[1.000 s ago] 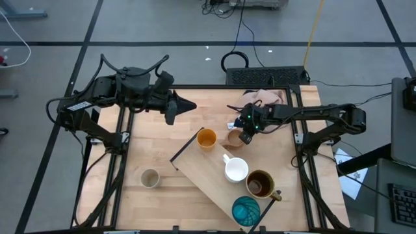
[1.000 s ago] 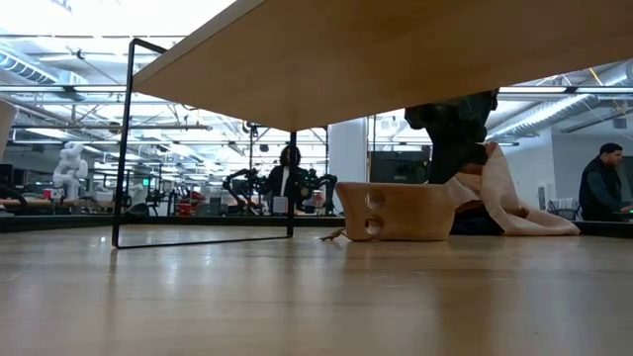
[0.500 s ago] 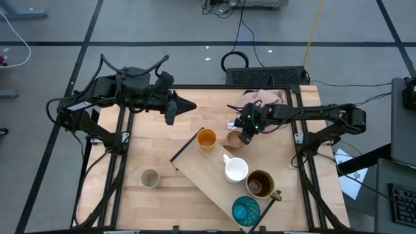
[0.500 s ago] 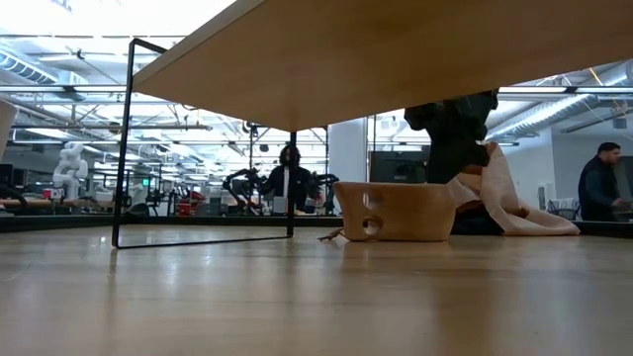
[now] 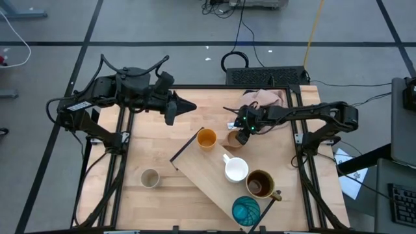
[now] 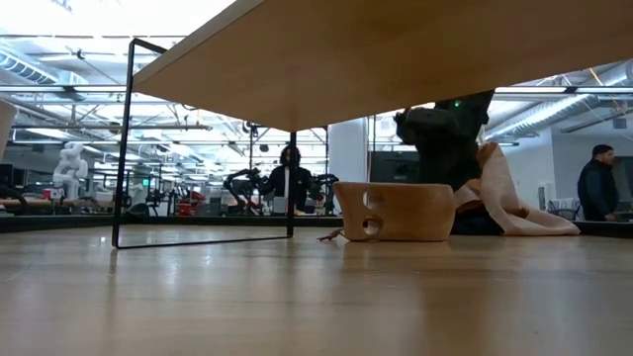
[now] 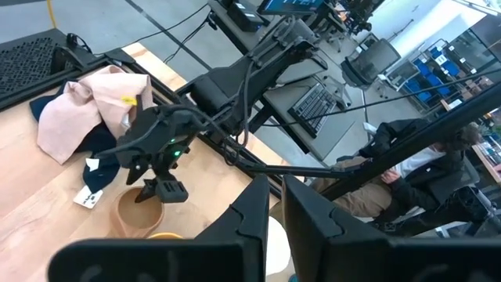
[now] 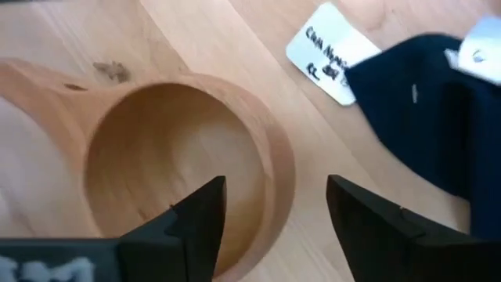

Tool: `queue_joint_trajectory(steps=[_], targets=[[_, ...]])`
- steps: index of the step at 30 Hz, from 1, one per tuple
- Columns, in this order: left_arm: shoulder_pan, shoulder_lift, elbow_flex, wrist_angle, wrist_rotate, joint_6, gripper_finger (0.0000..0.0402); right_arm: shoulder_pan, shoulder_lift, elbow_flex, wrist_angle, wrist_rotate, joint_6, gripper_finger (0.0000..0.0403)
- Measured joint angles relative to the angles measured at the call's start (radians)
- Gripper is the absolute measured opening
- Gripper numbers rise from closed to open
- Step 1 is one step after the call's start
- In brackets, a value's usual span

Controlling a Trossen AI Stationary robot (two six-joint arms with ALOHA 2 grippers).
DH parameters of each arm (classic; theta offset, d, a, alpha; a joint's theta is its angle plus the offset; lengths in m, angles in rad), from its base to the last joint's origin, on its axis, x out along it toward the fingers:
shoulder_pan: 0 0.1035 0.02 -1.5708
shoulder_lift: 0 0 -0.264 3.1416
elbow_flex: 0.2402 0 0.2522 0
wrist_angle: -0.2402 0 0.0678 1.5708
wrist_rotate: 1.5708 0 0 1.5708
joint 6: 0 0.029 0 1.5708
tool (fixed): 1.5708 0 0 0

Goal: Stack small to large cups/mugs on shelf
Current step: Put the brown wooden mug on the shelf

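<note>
Four cups sit on the shelf [image 5: 214, 179] in the high view, small to large toward the near end: orange cup [image 5: 207, 138], white mug [image 5: 236, 170], dark brown mug [image 5: 259, 184], teal cup [image 5: 246, 210]. Tan cup [image 5: 233, 139] stands on the tabletop just right of the orange one; beige-grey cup [image 5: 150, 177] is well apart, near left. Right gripper [image 5: 245, 133] hangs at the tan cup's far rim. Left gripper [image 5: 188, 104] waits far left, narrow.

Low view: tan cup upright, flat on the table under the shelf's overhang, so stable.

Right wrist view: fingers [image 8: 196, 219] spread, straddling the cup wall without clamping.
</note>
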Motion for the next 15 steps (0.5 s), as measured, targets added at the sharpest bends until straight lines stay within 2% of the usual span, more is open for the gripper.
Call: queue_joint_trajectory(steps=[5,11,15], targets=[[0.0,0.0,0.0,0.0,0.008,-0.003,0.0037,0.0,0.03,0.0,0.015,-0.008,0.004,0.0162],[0.0,0.0,0.0,0.0,0.008,0.004,0.0037,0.0,0.034,-0.001,0.001,-0.023,-0.019,0.0026],[0.0,0.0,0.0,0.0,0.008,0.008,0.0037,-0.002,0.029,-0.001,0.0,-0.019,-0.024,0.0022]])
